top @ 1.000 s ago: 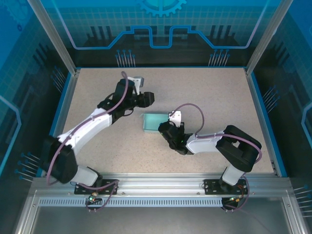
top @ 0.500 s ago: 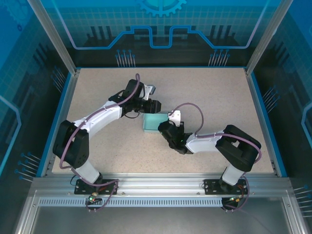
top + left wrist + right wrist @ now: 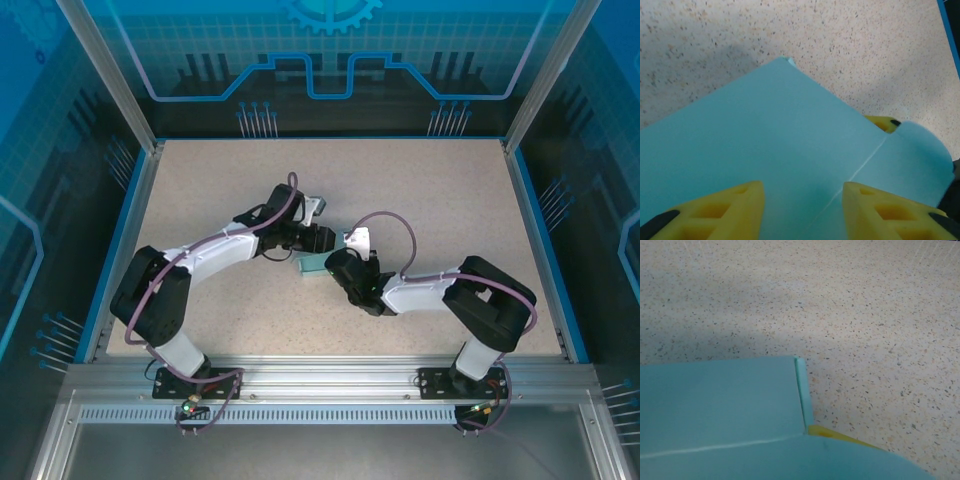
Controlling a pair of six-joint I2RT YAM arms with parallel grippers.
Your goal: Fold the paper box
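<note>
Lying near the bench's (image 3: 450, 200) middle, the box (image 3: 311, 264) sits beneath the left gripper (image 3: 801, 195), whose fingers (image 3: 740, 205) stand apart, unclenched. The right gripper (image 3: 337, 268) touches its right side; whether it grasps, I cannot tell.

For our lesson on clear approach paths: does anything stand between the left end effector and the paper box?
Nothing visible does. The left end effector hangs directly over the paper box, with bare card between its fingers. A yellow fingertip of the right end effector sits at the card's edge, off to the side.
</note>
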